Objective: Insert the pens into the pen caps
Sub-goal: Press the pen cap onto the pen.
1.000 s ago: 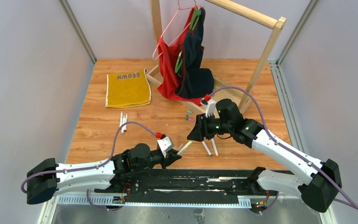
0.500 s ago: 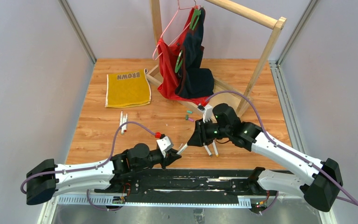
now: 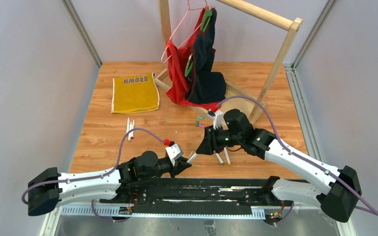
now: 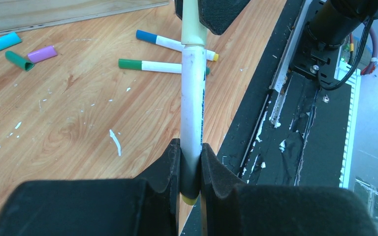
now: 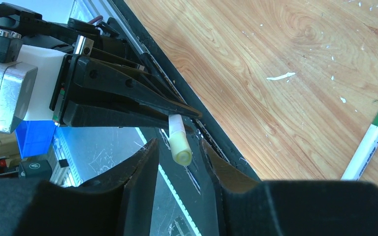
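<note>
Inspected a wooden table (image 3: 103,142) between grey walls, with a garment rack (image 3: 277,64) at top centre and a yellow cloth (image 3: 135,93) at upper left. Found the left gripper (image 4: 190,147) pinched tight on a white pen (image 4: 193,98) near its yellow lower end. Found the right gripper (image 5: 178,141) spread, one finger either side of the pale yellow cap (image 5: 179,142) on that pen's far end, with gaps showing. Could not see the nib, hidden inside the cap; could barely make out the held pen from above. Noted a green-ended pen (image 4: 147,65) and a blue-ended pen (image 4: 162,42) lying just beyond, three loose caps (image 4: 43,53) at upper left of the left wrist view, and three pens (image 3: 130,129) left of centre from above. Against a second earlier, logged the right gripper slightly nearer the table's near edge, closed in on the held pen; left arm unmoved.
</note>
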Robot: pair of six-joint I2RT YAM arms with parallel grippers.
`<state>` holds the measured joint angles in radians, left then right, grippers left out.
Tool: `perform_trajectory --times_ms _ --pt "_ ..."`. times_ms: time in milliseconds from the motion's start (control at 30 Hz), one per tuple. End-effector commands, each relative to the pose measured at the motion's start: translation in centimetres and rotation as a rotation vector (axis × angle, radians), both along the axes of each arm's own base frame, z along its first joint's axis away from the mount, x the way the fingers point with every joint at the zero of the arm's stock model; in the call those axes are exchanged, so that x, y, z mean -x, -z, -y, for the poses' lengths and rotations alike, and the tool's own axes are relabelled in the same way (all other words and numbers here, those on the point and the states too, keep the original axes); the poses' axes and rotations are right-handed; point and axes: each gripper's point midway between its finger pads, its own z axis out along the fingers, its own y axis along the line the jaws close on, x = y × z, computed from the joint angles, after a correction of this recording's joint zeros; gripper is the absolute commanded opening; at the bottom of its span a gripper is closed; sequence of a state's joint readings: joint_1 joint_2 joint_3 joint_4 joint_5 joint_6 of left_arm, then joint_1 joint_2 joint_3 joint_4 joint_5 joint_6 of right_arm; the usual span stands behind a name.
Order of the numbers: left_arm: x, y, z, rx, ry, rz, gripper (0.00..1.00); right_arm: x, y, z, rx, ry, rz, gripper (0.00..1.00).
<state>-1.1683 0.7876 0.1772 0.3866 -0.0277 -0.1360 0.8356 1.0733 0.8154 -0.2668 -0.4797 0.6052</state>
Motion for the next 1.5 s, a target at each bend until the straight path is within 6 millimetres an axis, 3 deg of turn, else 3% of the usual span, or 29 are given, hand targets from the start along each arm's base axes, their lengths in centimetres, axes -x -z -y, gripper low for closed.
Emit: perform_trajectory --times_ms 0,267,700,1000,1267,1467 --pt "-0.2 -0.8 0.3 0.02 0.004 0.01 0.0 0.3 -0.2 -0.5 -0.019 -0.008 0.005 0.36" --pt "-0.1 -0.8 0.4 0.021 0.008 0.009 0.0 0.0 -0.2 -0.3 -0.017 0.016 0.009 0.36" --pt "-0.1 -0.9 0.3 0.023 0.008 0.016 0.0 0.8 0.6 -0.6 -0.022 -0.015 -0.043 0.13" --pt "-0.3 -1.5 0.2 0.038 -0.002 0.032 0.0 2.5 1.4 -1.7 -0.065 -0.097 -0.139 0.01" --pt "-0.5 -2.8 -0.4 0.088 -0.026 0.061 0.0 4.5 2.1 -1.9 -0.067 -0.172 -0.217 0.01" --pt "-0.7 -5.0 -0.4 0.135 -0.029 0.081 0.0 6.1 3.2 -2.2 -0.028 -0.228 -0.241 0.01"
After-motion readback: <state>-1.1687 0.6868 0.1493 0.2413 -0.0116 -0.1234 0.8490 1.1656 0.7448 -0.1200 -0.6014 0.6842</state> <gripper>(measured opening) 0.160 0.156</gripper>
